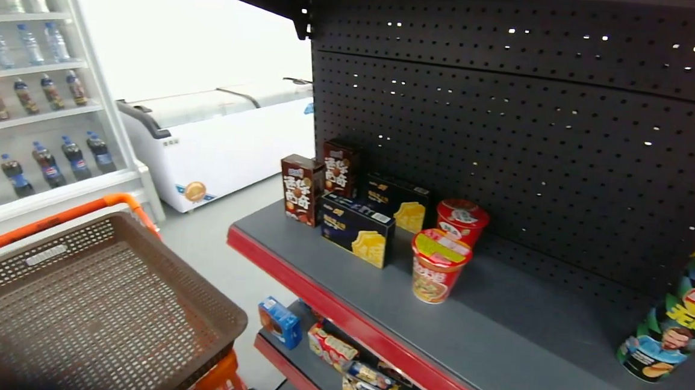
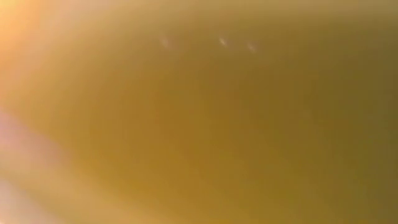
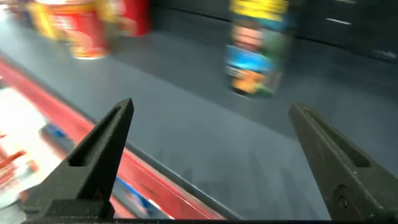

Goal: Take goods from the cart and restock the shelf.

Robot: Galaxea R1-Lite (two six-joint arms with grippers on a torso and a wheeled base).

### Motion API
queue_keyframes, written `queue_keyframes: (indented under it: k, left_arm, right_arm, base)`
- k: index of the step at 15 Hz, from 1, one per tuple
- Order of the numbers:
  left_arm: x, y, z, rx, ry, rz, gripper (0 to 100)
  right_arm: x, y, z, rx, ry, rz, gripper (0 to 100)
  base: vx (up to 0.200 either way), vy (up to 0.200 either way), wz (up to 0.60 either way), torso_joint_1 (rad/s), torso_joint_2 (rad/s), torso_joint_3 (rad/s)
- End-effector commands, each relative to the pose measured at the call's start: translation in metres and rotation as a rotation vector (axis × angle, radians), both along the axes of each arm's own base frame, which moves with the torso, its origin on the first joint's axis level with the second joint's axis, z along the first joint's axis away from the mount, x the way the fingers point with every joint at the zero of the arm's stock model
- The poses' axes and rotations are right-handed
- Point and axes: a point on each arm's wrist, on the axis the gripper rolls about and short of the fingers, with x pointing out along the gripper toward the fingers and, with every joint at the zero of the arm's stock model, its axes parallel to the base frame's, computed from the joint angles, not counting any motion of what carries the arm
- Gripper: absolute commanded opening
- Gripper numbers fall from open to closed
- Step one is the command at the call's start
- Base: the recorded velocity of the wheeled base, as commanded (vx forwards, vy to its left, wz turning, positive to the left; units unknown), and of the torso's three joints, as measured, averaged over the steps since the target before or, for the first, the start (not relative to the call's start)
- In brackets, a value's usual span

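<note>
In the head view, the shelf (image 1: 495,349) has a grey deck with a red front edge and a black pegboard back. At its far left end two brown boxes (image 1: 301,189) stand upright, one behind the other. Just beside them lie two dark boxes (image 1: 354,228) with yellow pictures, again one behind the other. Next come two red cup noodles (image 1: 439,267), the front one near the dark boxes and the other close to the pegboard. Well apart, toward the right end, a chip can (image 1: 675,317) with a yellow lid stands upright. The cart's brown perforated basket (image 1: 99,306) sits at the lower left in its orange frame (image 1: 50,220). A lower shelf (image 1: 295,360) carries more packets. A bottle fridge (image 1: 29,79) and a white chest freezer (image 1: 218,145) stand behind.

In the left wrist view, a yellow-brown surface (image 2: 199,112) lies close before the camera, too blurred to identify, and I cannot tell how the left gripper stands.

In the right wrist view, the right gripper (image 3: 211,106) hangs over the shelf's grey deck, its dark fingers (image 3: 102,146) spread wide and holding nothing. The chip can stands beyond the fingertips, apart from both.
</note>
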Motion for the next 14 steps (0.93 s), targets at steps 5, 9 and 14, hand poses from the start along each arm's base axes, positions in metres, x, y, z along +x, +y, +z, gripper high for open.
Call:
queue_keyframes:
  k: [5, 9, 14]
  left_arm:
    - [-0.0009, 0.0002, -0.0007, -0.021, -0.002, 0.000, 0]
    - [-0.0014, 0.0004, 0.0001, -0.022, -0.006, 0.001, 0]
    - [-0.0030, 0.0007, 0.0053, -0.026, -0.023, 0.004, 0]
  right_arm:
    - [0.0000, 0.0000, -0.0001, 0.000, 0.000, 0.000, 100]
    - [0.0000, 0.0000, -0.0002, 0.000, 0.002, -0.001, 100]
    - [0.0000, 0.0000, -0.0001, -0.002, 0.000, -0.001, 100]
  base:
    - [0.000, 0.000, -0.60, 0.003, 0.01, 0.004]
    - [0.000, 0.000, -0.60, 0.001, 0.00, 0.004]
    - [0.000, 0.000, -0.24, 0.002, 0.00, 0.001]
